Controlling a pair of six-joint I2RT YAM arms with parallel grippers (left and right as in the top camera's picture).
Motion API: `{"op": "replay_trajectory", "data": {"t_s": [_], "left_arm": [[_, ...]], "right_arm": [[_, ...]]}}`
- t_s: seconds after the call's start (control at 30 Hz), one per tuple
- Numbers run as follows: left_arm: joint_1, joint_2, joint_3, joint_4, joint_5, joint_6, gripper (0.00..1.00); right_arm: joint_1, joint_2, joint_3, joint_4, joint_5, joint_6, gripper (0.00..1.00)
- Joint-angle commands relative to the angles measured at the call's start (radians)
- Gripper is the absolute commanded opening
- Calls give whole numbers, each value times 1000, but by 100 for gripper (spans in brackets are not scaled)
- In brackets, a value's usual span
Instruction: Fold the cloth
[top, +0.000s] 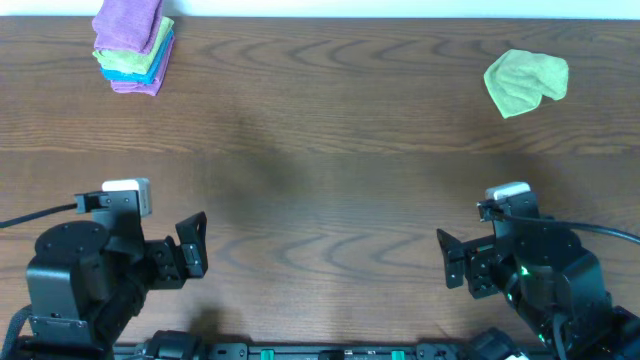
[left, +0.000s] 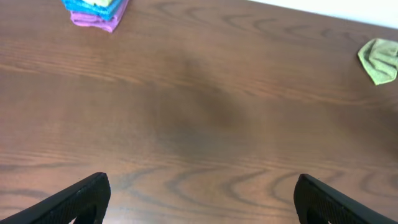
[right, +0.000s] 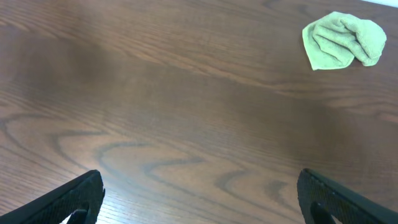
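Observation:
A crumpled light-green cloth (top: 526, 82) lies at the far right of the wooden table; it also shows in the right wrist view (right: 342, 40) and at the left wrist view's right edge (left: 379, 59). My left gripper (top: 192, 245) is open and empty near the front left, with only bare wood between its fingers (left: 199, 199). My right gripper (top: 452, 258) is open and empty near the front right, far below the cloth, with bare wood between its fingers (right: 199, 196).
A stack of folded cloths (top: 134, 45), purple, green and blue, sits at the far left corner, also in the left wrist view (left: 96, 11). The table's far edge meets a white wall (top: 400, 8).

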Motion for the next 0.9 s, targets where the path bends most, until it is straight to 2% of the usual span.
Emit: {"op": "replay_trajectory", "data": {"t_s": [0.0,0.17,0.27,0.37,0.57,0.7,0.87], "left_arm": [[-5,-5,2,-30,-22,-1,95],[-6,-22,0,-57,-114,6,95],[10,-67,-45,10,-120,8,95],[35,-178,-195,165,-108,37,95],[42,-460,-637,526,-82,48,95],[42,-579,-872,684,-66,26,95],[42,-660,-1042,812,-66,-32,95]], "right_arm": [[-4,-5,0,-1,0,7,99],[-4,-5,0,-1,0,7,99],[-4,-5,0,-1,0,7,99],[-4,-5,0,-1,0,7,99],[-4,-5,0,-1,0,7,99],[-4,-5,0,-1,0,7,99],[-4,-5,0,-1,0,7,99]]}}
